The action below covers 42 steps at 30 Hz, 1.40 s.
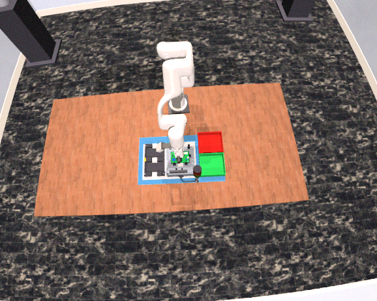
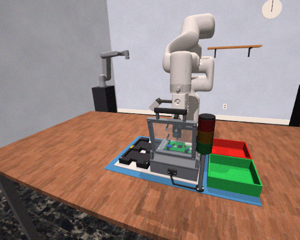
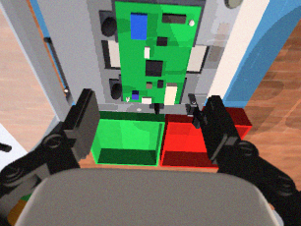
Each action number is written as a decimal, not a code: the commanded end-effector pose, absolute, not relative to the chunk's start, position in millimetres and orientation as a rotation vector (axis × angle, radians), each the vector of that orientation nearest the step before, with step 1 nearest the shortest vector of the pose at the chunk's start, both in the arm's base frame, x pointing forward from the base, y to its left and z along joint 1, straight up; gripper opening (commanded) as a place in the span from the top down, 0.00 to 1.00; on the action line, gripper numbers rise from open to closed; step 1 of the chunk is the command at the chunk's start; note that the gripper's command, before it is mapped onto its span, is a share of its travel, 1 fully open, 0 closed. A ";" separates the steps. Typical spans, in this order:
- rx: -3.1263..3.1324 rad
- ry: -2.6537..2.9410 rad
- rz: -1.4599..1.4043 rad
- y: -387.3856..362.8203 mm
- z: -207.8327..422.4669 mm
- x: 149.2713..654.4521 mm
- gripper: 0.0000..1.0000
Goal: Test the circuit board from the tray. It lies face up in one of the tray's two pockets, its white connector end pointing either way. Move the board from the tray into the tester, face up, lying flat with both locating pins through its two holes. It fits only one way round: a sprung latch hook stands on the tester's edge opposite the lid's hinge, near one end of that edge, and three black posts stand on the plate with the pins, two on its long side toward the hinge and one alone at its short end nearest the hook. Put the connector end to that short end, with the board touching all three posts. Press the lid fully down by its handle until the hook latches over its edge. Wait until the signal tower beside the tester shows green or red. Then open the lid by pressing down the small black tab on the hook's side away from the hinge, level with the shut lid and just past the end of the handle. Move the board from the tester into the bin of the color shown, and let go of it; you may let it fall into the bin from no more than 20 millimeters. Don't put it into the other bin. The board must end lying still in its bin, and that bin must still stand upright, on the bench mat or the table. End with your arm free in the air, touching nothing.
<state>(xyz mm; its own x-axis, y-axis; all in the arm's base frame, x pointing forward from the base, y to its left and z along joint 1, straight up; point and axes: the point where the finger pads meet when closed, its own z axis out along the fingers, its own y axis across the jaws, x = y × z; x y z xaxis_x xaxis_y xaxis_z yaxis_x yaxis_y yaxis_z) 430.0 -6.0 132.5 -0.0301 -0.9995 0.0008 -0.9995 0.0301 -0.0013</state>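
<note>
Board sits face up on the tester plate, lid upright. Pincer spread wide, empty, hanging above the board. Placement step looks done; seating on pins and posts not verifiable here. Tower unlit. Next: clear the tester, get onto the handle, press the lid down until the hook latches.

A wall clock hangs above a wooden shelf
</note>
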 end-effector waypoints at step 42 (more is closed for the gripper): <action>-2.188 2.255 -0.001 -5.9 319.7 429.8 0.49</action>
<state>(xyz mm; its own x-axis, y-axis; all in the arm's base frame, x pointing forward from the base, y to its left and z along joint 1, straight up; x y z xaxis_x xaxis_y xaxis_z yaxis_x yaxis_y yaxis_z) 429.0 -5.8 317.8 -0.0301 -0.9995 0.0009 -0.9995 0.0301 0.0047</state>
